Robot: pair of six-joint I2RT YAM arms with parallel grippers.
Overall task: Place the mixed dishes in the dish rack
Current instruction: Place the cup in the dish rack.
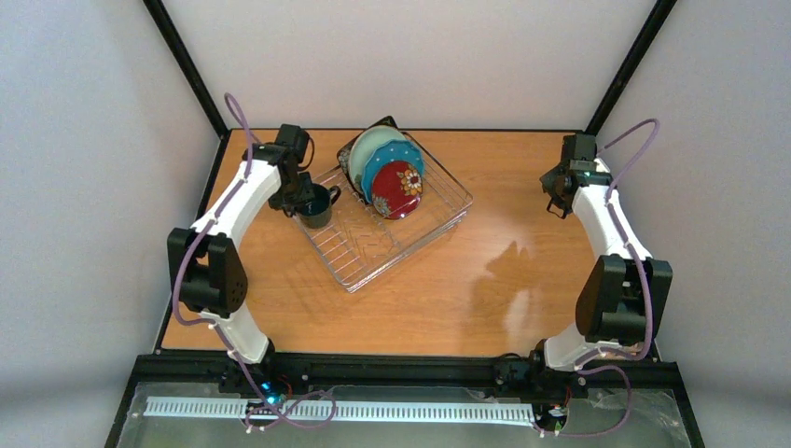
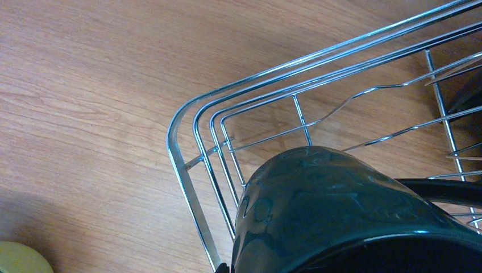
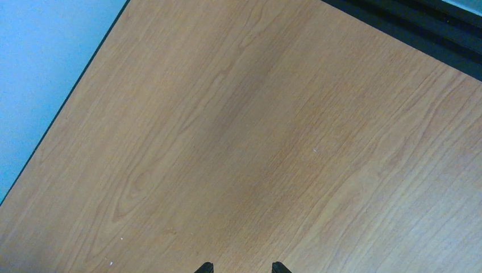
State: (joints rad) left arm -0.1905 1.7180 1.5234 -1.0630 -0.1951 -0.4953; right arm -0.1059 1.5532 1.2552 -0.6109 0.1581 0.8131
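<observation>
**Item 1. Dish rack** point(image 1: 392, 245): silvery wire grid, set askew on the bench point(image 1: 504, 280), a little toward 11 o'clock from the bench centre. The half toward 6 o'clock holds only bare wires. In the left wrist view one rounded corner point(image 2: 190, 122) shows, with the wood beneath.

**Item 2. Plates, four, on edge in the rack's 12 o'clock end, overlapping one behind another.**
- Black square floral plate point(image 1: 386, 122), rearmost, only its edges showing.
- Pale mint plate point(image 1: 376, 143), next in front.
- Blue dotted plate point(image 1: 381, 174), in front of the mint one.
- Small red floral plate point(image 1: 399, 189), foremost, face turned toward 5 o'clock.

**Item 3. Dark green mug** point(image 1: 317, 207): at the rack's 9 o'clock corner, mouth upward in the overhead view. From the wrist view its glazed wall point(image 2: 335, 210) sits inside the corner wires. Whether it rests on the wires cannot be told.

**Item 4. Left claw** point(image 1: 295, 196): clenched on the dark green mug at its rim, on the mug's 10 o'clock side.

**Item 5. Right claw** point(image 1: 561, 198): released, grasping nothing, well apart from the rack at its 3 o'clock. Its two fingertips point(image 3: 206, 267) stand parted over bare wood.

**Item 6. Yellow-green bowl** point(image 2: 20, 260): only a sliver of edge, at 7 o'clock in the left wrist view, on the bench outside the rack.
</observation>
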